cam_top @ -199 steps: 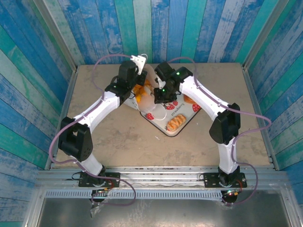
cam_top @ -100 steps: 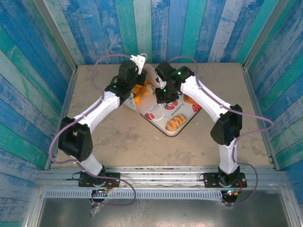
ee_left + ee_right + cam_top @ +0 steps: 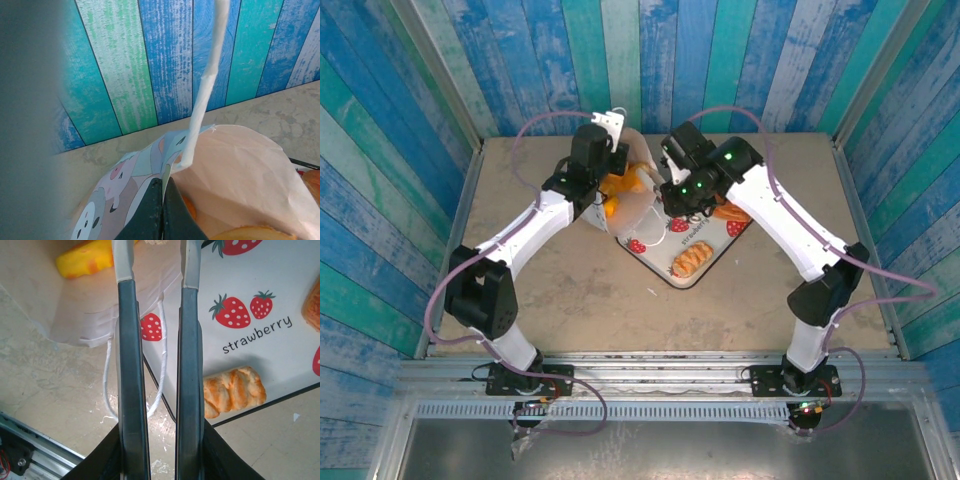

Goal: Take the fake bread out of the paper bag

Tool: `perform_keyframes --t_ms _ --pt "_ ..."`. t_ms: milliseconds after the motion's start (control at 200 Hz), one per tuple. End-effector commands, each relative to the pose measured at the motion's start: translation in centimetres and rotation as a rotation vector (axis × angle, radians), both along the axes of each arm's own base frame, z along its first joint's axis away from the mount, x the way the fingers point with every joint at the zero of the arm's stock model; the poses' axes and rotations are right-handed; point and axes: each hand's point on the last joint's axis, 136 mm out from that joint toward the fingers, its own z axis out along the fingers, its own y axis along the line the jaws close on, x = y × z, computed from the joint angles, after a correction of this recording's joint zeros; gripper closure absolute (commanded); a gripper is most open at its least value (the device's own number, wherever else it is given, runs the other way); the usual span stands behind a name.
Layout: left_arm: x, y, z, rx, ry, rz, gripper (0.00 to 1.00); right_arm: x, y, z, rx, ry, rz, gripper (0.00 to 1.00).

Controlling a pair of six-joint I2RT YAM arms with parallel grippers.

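Observation:
The white paper bag (image 3: 638,205) lies tipped over the far left corner of the strawberry tray. My left gripper (image 3: 611,152) is shut on its upper rim (image 3: 172,165), the fingers (image 3: 150,210) pressed flat on the paper beside a thin handle (image 3: 205,90). Orange fake bread (image 3: 620,184) shows inside the bag (image 3: 82,260). My right gripper (image 3: 667,190) hangs above the bag's mouth, its jaws (image 3: 155,250) a narrow gap apart, with a pale lumpy bit of bread between the tips at the frame's top edge. A braided roll (image 3: 235,389) lies on the tray.
The strawberry-print tray (image 3: 705,238) sits mid-table with the braided roll (image 3: 691,261) at its near corner and another pastry (image 3: 728,211) at its right. The bag's loop handle (image 3: 107,385) hangs over the tray's edge onto the table. Blue plank walls stand close behind.
My right arm has risen and swung to the right, drawing its gripper back from the bag. The bag's lower edge is about where it was, by a printed strawberry on the tray. The left gripper keeps its hold.

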Motion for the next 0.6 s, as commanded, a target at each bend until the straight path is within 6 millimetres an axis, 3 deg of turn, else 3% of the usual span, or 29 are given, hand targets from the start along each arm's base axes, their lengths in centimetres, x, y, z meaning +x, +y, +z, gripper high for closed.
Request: perform_keyframes --t_ms 0,366,596 --pt "1.2 0.0 0.6 -0.027 -0.021 0.047 1.00 -0.8 -0.6 2.1 0.016 -0.059 0.018 0.91" --pt "1.7 0.9 1.0 -0.034 -0.015 0.108 1.00 -3.7 -3.0 4.6 0.047 -0.108 0.044 0.93" --pt "1.7 1.0 1.4 -0.036 -0.022 0.120 1.00 -4.5 -5.3 6.2 0.029 -0.175 0.004 0.93"
